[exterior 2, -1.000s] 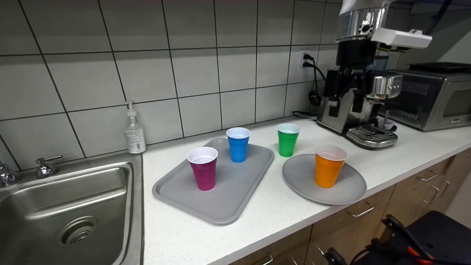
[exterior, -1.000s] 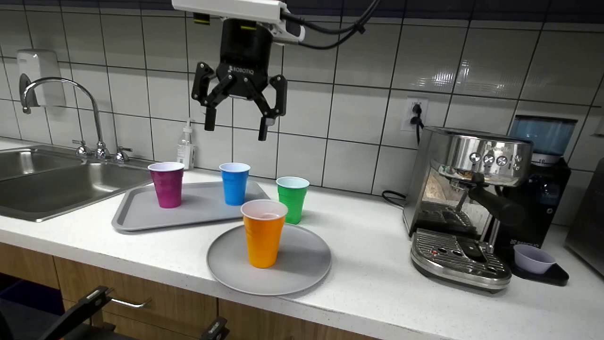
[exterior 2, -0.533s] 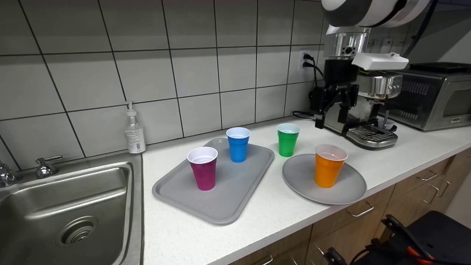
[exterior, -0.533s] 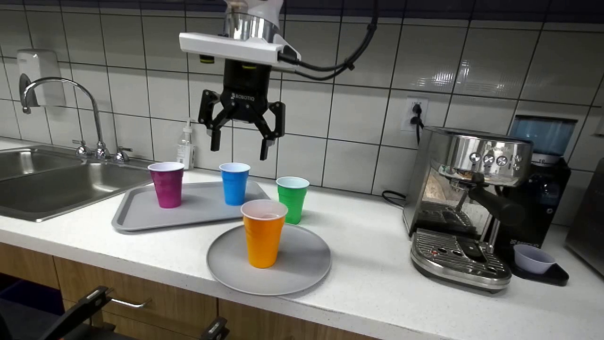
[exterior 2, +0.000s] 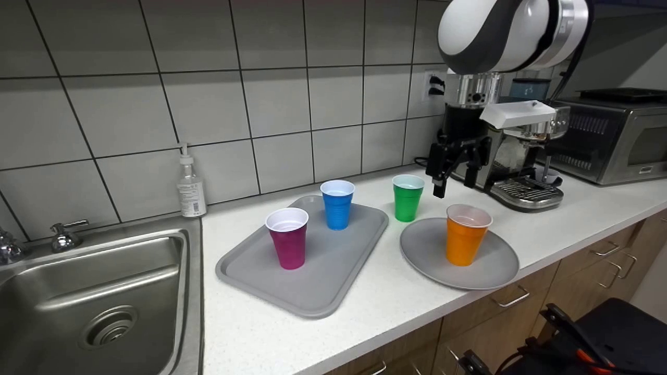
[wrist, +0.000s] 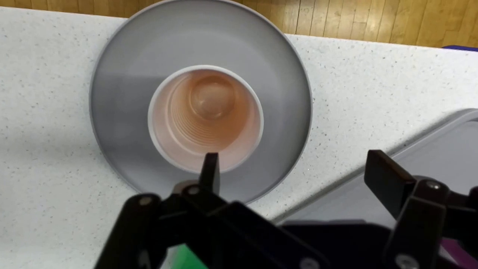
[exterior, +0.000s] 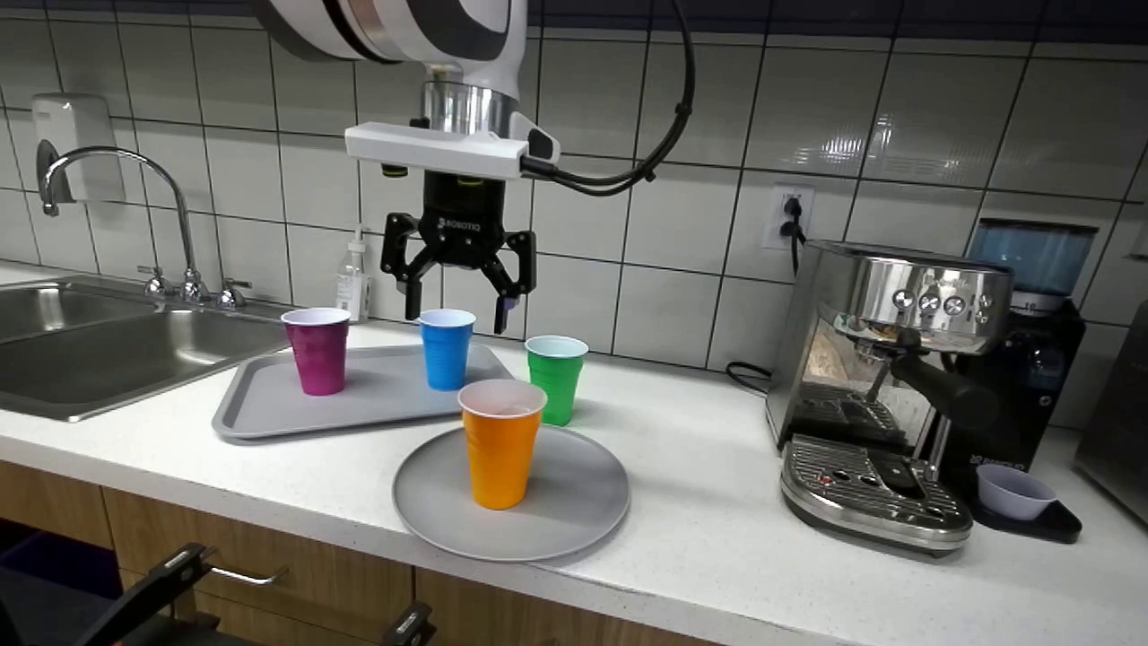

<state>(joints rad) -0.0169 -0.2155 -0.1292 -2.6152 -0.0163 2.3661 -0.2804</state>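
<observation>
We see the jaws spread wide and holding nothing, pointing down above the surface. The orange cup stands upright on the round grey plate; from the jaws it lies lower and toward the surface's front edge, its long axis vertical, in line with the way they point. In the wrist view one of the fingertips overlaps the cup's rim, yet in both exterior views we see them apart. The green cup stands just beside the plate, toward the tiled wall; it is farther from the jaws than the orange one, and the wrist view mostly hides it. The blue cup and purple cup stand on the grey tray. Compared with a moment earlier, the arm has brought the jaws lower, while we find cups, plate and tray unmoved.
</observation>
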